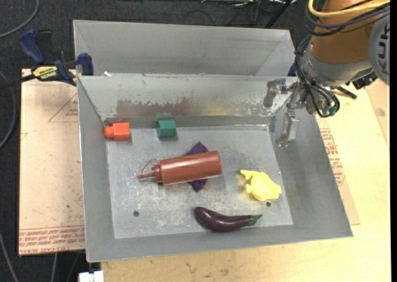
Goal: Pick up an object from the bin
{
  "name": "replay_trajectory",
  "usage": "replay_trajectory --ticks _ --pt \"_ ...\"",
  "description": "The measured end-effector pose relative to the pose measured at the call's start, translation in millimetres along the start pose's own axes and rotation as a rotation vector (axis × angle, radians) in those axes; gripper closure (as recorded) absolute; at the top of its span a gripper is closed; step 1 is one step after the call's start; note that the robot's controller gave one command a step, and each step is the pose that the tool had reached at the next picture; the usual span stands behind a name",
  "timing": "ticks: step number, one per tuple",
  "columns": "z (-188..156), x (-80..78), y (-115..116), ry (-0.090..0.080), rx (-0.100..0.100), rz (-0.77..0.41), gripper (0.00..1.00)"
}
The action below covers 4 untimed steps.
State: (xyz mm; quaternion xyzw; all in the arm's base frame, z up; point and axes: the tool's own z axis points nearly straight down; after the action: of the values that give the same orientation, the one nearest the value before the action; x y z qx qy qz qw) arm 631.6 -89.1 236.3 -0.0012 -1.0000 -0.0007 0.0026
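Observation:
My gripper (280,119) hangs over the bin's right slope, near the back right corner, open with nothing between its fingers. The loose thing nearest it is a crumpled yellow object (260,186), which lies on the bin floor below and slightly left of it. A dark purple toy eggplant (224,219) rests near the front edge. A reddish-brown squeeze bottle (186,169) lies on its side in the middle, nozzle pointing left, on top of a small purple piece (198,149).
A green block (166,128) and an orange block (117,131) sit against the back wall on the left. The arm with its orange cover and cables stands over the bin's right rim.

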Motion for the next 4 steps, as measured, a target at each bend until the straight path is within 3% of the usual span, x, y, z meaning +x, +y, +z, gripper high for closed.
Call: replay_trajectory --ticks 1,2,3,4 --pt "-5 -1.3 0 -0.008 0.001 -0.002 0.00" --pt "20 -10.5 43 -0.010 0.002 0.043 0.00" --pt "51 36.1 67 -0.009 -0.001 0.005 0.00" --pt "82 44.5 82 -0.005 0.001 -0.005 0.00"
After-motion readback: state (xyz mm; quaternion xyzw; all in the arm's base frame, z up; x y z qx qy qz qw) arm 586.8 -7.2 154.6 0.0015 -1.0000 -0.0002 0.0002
